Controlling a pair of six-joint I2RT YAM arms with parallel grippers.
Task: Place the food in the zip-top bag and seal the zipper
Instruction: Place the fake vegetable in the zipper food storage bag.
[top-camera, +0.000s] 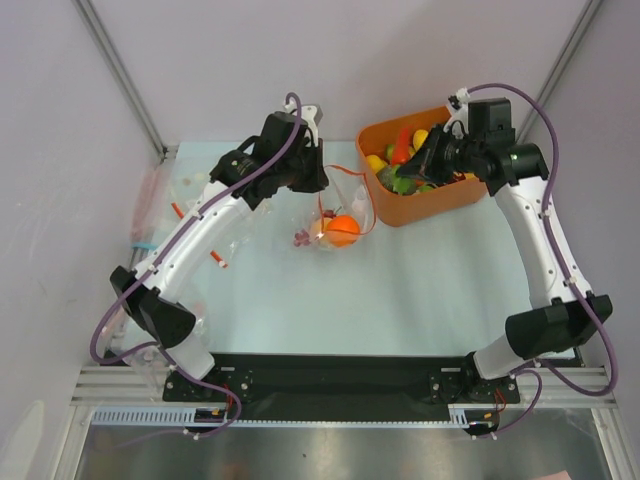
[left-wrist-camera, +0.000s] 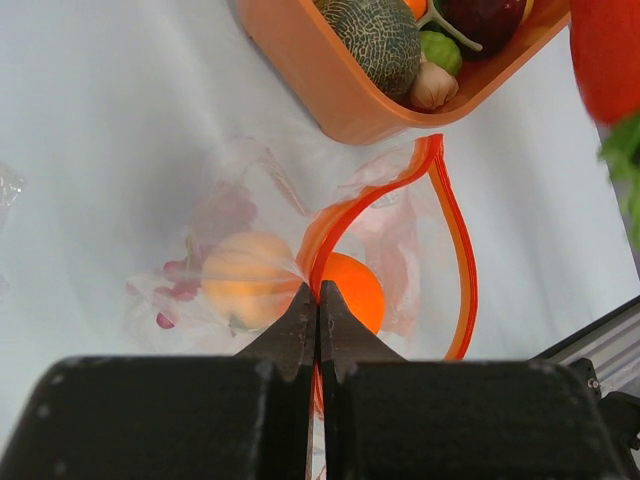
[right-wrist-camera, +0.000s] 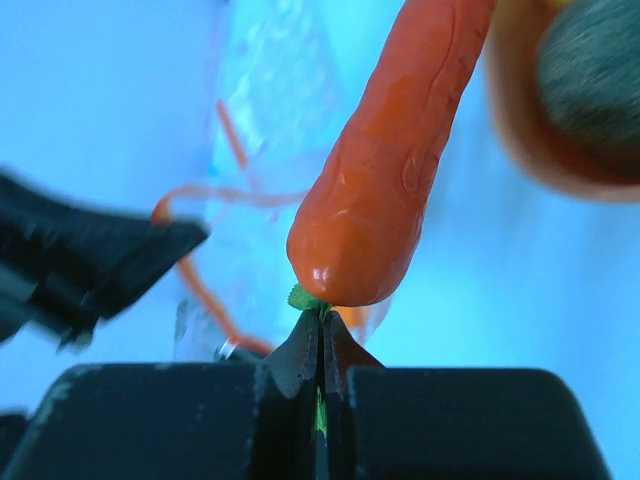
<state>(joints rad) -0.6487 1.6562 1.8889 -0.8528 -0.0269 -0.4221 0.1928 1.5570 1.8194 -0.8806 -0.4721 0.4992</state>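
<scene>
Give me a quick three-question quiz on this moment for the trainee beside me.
1. True or false: the right end effector holds the carrot by its green top.
2. What does the left end effector pinch? A) the orange tub's rim B) the zipper C) nothing
3. Fill in: inside the zip-top bag lies an ______.
Key: 1 true; 2 B; 3 orange.

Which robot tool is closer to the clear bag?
Left. The left tool pinches the zipper of the bag; the right tool holds a carrot by the orange tub, apart from it.
</scene>
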